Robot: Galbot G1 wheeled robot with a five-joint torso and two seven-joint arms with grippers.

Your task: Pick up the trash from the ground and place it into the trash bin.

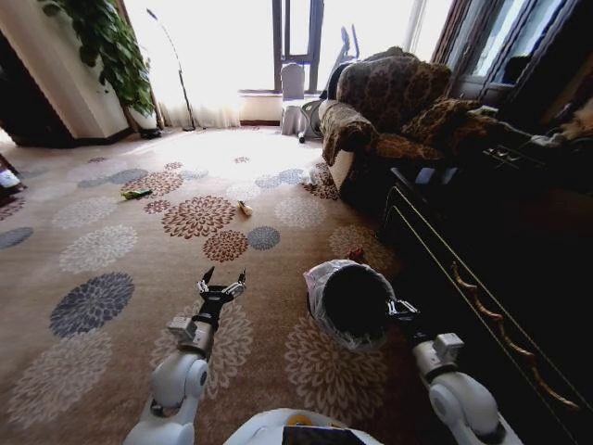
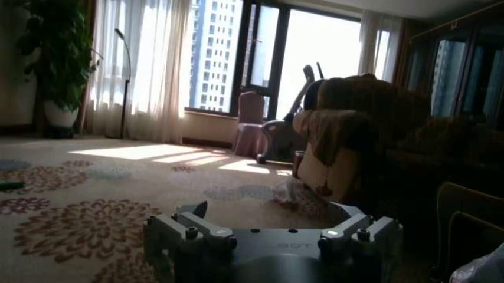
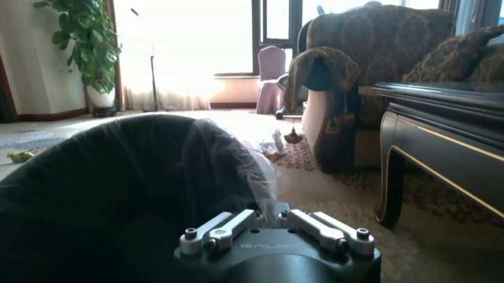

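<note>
The trash bin (image 1: 320,278), black with a whitish liner, stands on the carpet at my right front. My right gripper (image 1: 398,309) is at its right rim, and in the right wrist view this gripper (image 3: 272,215) is shut on the liner edge of the bin (image 3: 118,177). A red can (image 1: 356,252) lies just behind the bin. A yellowish piece (image 1: 246,209) lies farther out, and a green piece (image 1: 136,194) far left. My left gripper (image 1: 222,276) hangs open and empty above the carpet, left of the bin. A whitish crumpled piece (image 2: 287,191) lies by the sofa's foot.
A patterned sofa (image 1: 389,102) stands at the back right. A dark cabinet (image 1: 491,269) runs along the right, close to the bin. A potted plant (image 1: 111,56) and a chair (image 1: 293,93) stand near the window. Open carpet spreads left and ahead.
</note>
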